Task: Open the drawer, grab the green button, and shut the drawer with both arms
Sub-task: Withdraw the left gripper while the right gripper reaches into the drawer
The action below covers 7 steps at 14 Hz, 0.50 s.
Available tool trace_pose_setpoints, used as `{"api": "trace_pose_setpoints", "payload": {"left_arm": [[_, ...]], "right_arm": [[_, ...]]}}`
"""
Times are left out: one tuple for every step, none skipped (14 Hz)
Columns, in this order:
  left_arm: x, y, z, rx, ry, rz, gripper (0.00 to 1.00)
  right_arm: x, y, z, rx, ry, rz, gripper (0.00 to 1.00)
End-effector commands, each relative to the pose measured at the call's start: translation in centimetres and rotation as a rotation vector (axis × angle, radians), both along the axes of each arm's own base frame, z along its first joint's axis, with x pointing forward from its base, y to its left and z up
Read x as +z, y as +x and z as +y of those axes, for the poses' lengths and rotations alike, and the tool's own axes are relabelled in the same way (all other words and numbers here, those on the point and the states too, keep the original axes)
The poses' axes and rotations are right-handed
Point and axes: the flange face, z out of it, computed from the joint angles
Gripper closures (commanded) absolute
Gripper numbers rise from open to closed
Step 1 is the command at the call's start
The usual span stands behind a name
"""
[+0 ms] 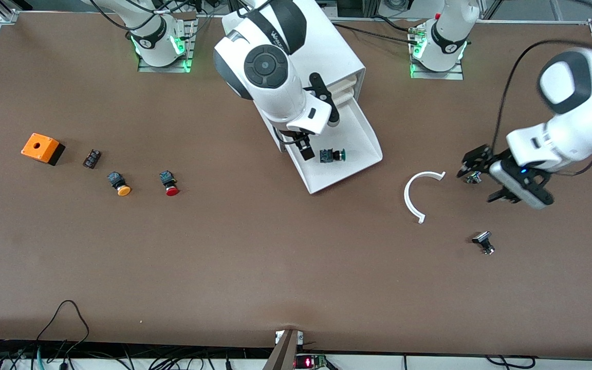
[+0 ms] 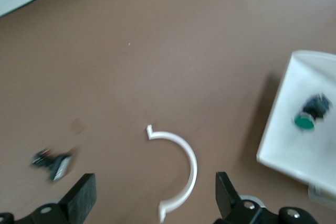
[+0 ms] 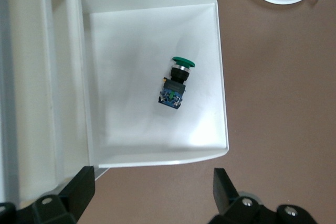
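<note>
In the open drawer (image 1: 363, 133) one button (image 1: 331, 155) lies; both hands gape empty

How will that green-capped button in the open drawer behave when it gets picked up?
The green-capped button looks rigid and probably light. It lies on its side on the drawer floor, and its round cap may let it roll if nudged. The blocky dark body likely offers flatter faces for gripping than the cap.
</note>
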Motion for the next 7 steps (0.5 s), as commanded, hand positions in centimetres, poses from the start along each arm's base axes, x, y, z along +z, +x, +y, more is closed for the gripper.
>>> {"api": "trace_pose_setpoints", "payload": {"left_arm": [[6.0,0.1,1.0,-0.002,0.143,0.034,0.00],[7.5,-0.1,1.3,0.034,0.178,0.045,0.00],[8.6,-0.3,1.6,0.074,0.208,0.059,0.00],[9.3,-0.8,1.6,0.119,0.233,0.084,0.00],[9.5,-1.1,1.6,0.165,0.255,0.099,0.00],[9.8,-1.3,1.6,0.218,0.280,0.098,0.00],[10.0,-1.8,1.6,0.269,0.283,0.110,0.00]], "right_arm": [[-1.9,-0.1,2.2,-0.014,0.006,-0.032,0.00],[-3.0,0.1,2.5,-0.016,0.011,-0.038,0.00],[-3.9,-0.1,3.0,-0.014,0.012,-0.038,0.00],[-4.7,-0.7,3.8,0.005,0.001,-0.047,0.00],[-5.5,-1.2,4.4,0.025,-0.018,-0.068,0.00],[-6.1,-1.3,4.7,0.037,-0.029,-0.081,0.00],[-6.9,-1.3,4.8,0.036,-0.031,-0.079,0.00]]}}
